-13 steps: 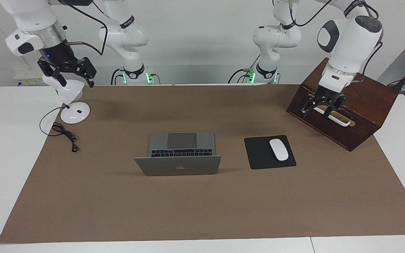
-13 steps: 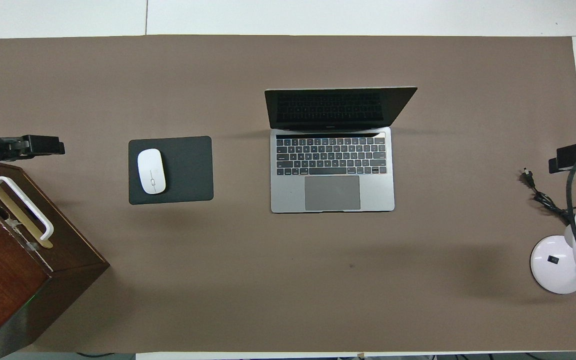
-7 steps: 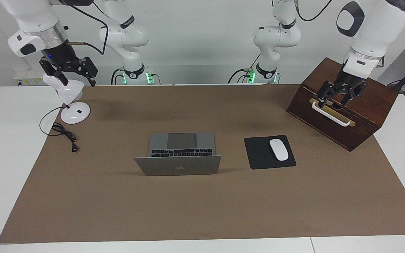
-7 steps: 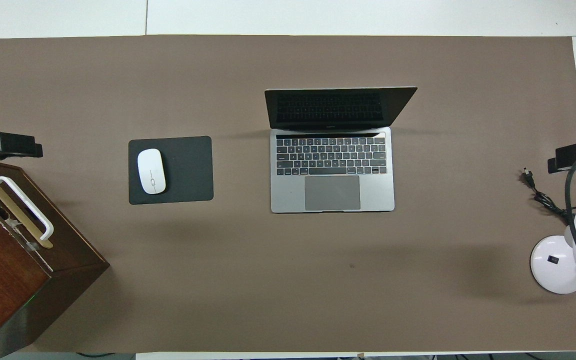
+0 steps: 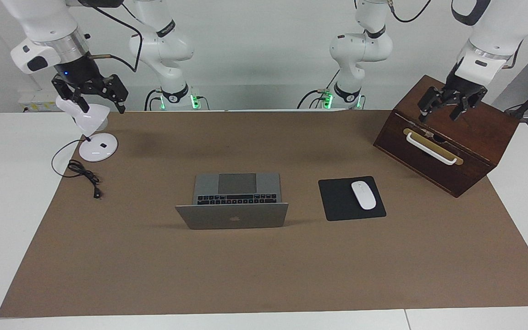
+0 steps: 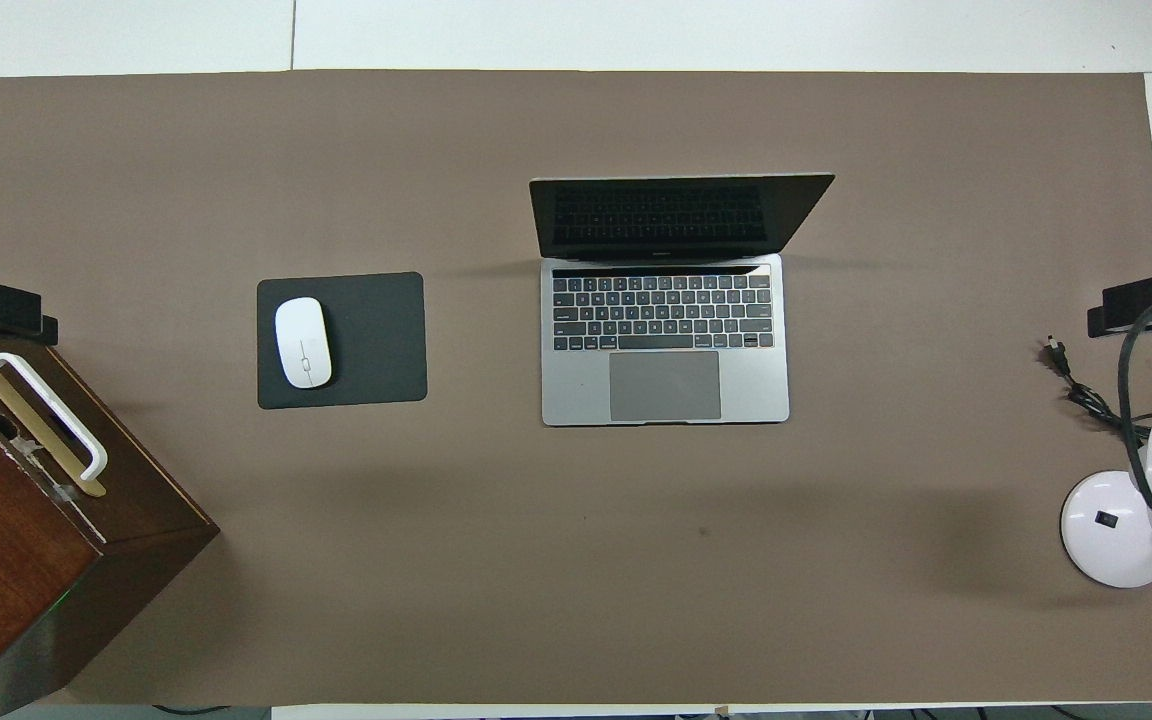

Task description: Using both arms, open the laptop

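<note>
The laptop [image 5: 232, 201] is sitting open in the middle of the brown mat [image 5: 264, 275], its lid standing up with the logo facing away from the robots and its keyboard and trackpad lying bare toward them. It is resting well apart from both grippers, between their 2 ends of the table.

The left gripper [image 5: 449, 107] is hanging in the air over the wooden box [image 5: 475, 133] at the left arm's end of the table, above the white handle [image 5: 430, 148], touching nothing; its fingers are standing spread apart and holding nothing. The right gripper [image 5: 92, 98] is hovering over the white desk lamp [image 5: 93, 133] at the right arm's end, its fingers likewise splayed wide and empty. A black mouse pad [image 5: 337, 201] with a white mouse [image 5: 363, 195] on it is lying beside the laptop, toward the left arm's end.

Compared with 1 second ago, the left gripper is rising: then it was down at the box's handle, and now it is clear above the box's top edge. The right gripper is shifting only slightly. The laptop, mouse, lamp and box are lying unchanged.
</note>
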`<state>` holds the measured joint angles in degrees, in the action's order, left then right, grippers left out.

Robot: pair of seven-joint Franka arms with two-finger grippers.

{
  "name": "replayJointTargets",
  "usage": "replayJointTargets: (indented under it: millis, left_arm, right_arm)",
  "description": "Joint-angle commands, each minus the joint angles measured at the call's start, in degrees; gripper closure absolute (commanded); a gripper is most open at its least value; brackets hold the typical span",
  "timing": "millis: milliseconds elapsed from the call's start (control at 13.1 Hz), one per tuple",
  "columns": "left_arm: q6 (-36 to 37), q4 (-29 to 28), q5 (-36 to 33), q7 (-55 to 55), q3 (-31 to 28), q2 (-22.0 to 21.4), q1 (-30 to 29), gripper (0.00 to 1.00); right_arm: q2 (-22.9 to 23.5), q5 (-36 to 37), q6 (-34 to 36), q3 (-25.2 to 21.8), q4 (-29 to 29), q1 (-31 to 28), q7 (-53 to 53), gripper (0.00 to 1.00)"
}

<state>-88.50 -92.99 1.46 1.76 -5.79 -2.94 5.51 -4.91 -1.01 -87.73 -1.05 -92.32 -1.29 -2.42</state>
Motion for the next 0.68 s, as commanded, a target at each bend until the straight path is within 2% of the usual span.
replayJointTargets:
  millis: [0, 228, 609]
  left_arm:
    - [-4.82, -4.11, -0.84, -0.09, 0.52, -1.01, -0.16, 0.00]
    - [-7.91, -6.15, -0.84, -0.09, 0.87, -1.19, 1.60, 0.00]
    - [-8.44, -5.36, -0.84, -0.26, 0.61, -1.10, 0.12, 0.00]
  right_arm:
    - [-1.15, 0.92, -2.18, 1.05, -1.64, -1.09, 2.16, 0.00]
    - [-1.15, 0.92, -2.45, 1.05, -1.81, -1.00, 1.55, 0.00]
    - [-1.24, 1.01, -1.92, 0.78, -2.52, -0.91, 1.72, 0.00]
